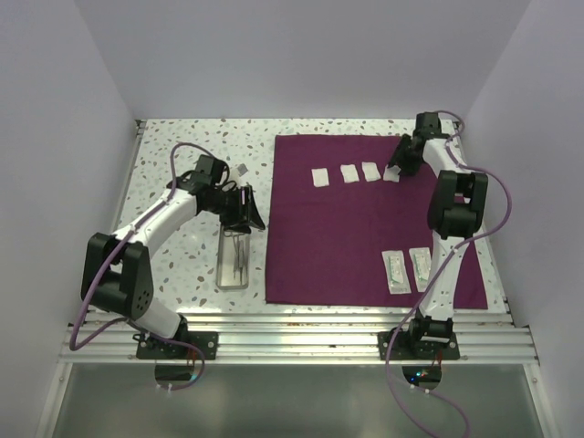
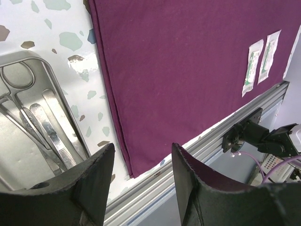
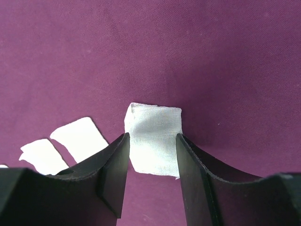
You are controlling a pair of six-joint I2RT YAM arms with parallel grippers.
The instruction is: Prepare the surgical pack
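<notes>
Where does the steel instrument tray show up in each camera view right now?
Top external: the steel tray lies lower left of centre on the speckled table, just left of the purple cloth.
Left wrist: the tray is at the left edge, with metal instruments in it, beside the cloth's edge.
Right wrist: not in view.
Shared landmark: the purple cloth, which is visible in all three views.

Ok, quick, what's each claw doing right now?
Left claw: open, empty.
Right claw: straddling a white gauze square; grip cannot be told.
</notes>
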